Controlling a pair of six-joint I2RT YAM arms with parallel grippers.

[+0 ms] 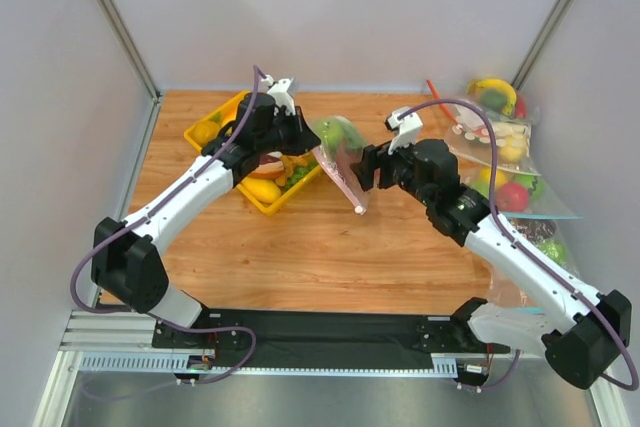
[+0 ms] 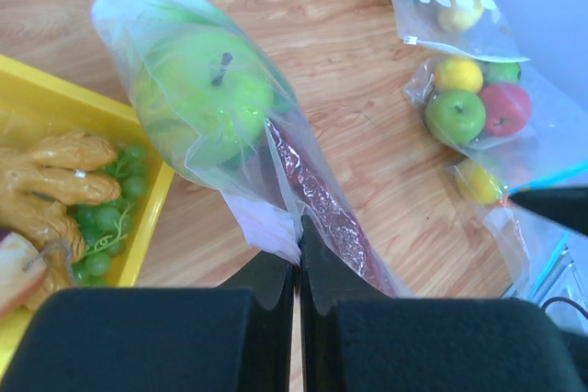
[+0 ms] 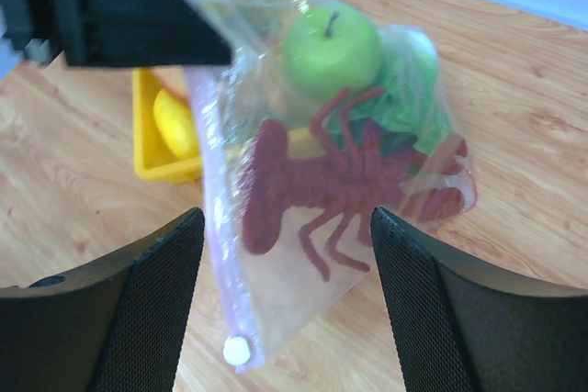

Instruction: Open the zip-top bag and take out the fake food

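"Zip-top bag (image 1: 340, 162) — open yet?"
"No, looks zipped — left claw (image 2: 299, 254) pinches its edge, right claw (image 3: 287, 227) gapes wide just before it. Lobster (image 3: 322, 181), green apple (image 3: 331, 39), lettuce (image 3: 413, 71) all inside, none out."

zip-top bag (image 3: 280, 305) hanging, seemingly sealed, lobster (image 3: 322, 181) inside

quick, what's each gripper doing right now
left gripper: closed on the edge of the zip-top bag, holding it up
right gripper: open, holding nothing; the bag hangs just ahead of it
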